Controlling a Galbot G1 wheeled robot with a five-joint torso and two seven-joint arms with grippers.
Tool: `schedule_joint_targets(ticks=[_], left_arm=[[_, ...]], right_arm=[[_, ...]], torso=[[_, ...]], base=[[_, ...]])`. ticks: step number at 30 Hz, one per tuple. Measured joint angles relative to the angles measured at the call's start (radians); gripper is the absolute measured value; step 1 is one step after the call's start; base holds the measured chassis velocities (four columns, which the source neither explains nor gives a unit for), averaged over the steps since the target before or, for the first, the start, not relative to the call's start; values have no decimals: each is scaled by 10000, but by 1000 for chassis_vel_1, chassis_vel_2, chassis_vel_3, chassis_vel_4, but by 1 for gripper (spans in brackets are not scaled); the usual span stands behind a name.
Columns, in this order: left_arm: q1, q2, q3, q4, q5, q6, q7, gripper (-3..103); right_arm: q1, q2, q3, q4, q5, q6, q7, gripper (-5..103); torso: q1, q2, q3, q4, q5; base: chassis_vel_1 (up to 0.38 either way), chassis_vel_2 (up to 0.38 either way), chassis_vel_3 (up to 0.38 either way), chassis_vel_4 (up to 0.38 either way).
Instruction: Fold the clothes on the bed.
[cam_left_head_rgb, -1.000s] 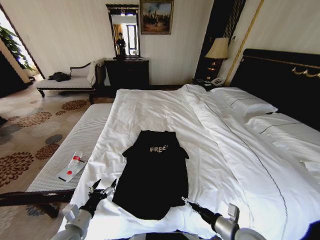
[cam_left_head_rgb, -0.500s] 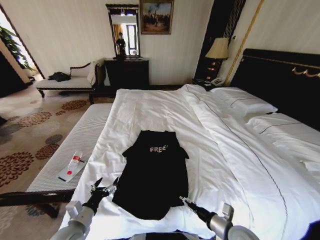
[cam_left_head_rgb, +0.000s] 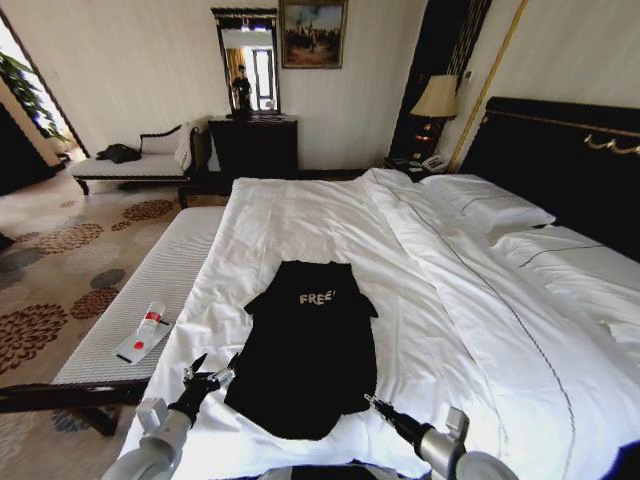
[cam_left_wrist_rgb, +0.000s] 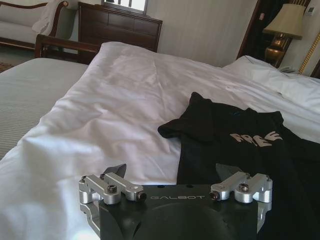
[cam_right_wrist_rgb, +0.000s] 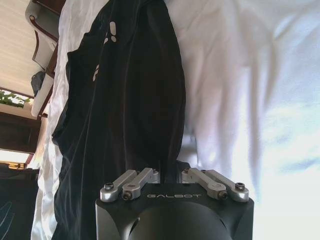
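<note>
Black T-shirt (cam_left_head_rgb: 308, 345) with white "FREE" lettering lies spread flat on the white duvet (cam_left_head_rgb: 330, 230) of the bed (cam_left_head_rgb: 560, 160), its hem toward the robot. Just beside the shirt's lower left corner hovers the left end effector (cam_left_head_rgb: 213, 371), fingers spread wide and holding nothing. At the shirt's lower right corner sits the right end effector (cam_left_head_rgb: 372, 402), its fingers drawn close together over the hem; whether they pinch the fabric I cannot tell.
</note>
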Motion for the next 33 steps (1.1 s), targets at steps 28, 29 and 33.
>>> schedule_joint_targets(ticks=[28,29,33], left_arm=[[-345,84,-88,-261,-287,254,-293,100],[-311,83,-129,-254,-288,253,-273,100],[-352,75,-61,-206,-256,250,-268,100]], right_arm=[[1611,-2229,119,1289,31,-1399,2430,0],[1617,-2321,362,1251,134,-1412,2516,0],[1620,-2491,802,1233,190,-1413,2729,0]], torso=[[0,0,0,0,2],[1,0,1,0,3],[1,0,0,0,1]], base=[[0,0,0,0],[0,0,0,0],[0,0,0,0]])
